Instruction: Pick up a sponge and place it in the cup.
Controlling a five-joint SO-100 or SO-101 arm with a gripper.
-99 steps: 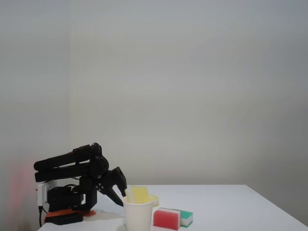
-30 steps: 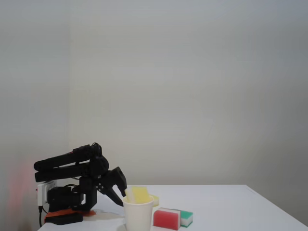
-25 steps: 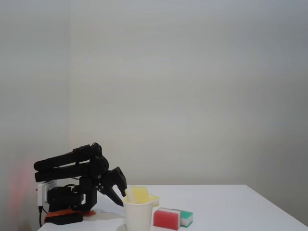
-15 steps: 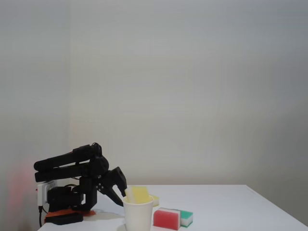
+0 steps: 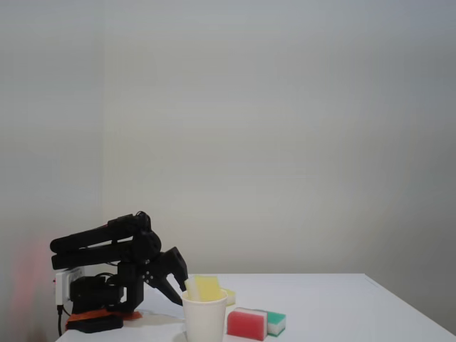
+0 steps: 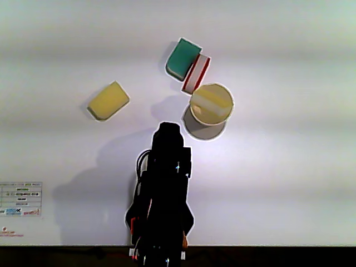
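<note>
The white paper cup stands at the front of the table, seen from above as a round rim. The pale yellow sponge stands upright inside it and pokes above the rim, showing in the cup's mouth in the other view. My black arm is folded low at the left in the fixed view. Its gripper hangs just left of the cup and holds nothing. From above, the gripper sits beside the cup and apart from it. How its jaws stand is unclear.
A red-and-white sponge and a green-and-white sponge lie together beside the cup. Another yellow sponge lies apart on the white table. A small label sheet sits near the arm's base.
</note>
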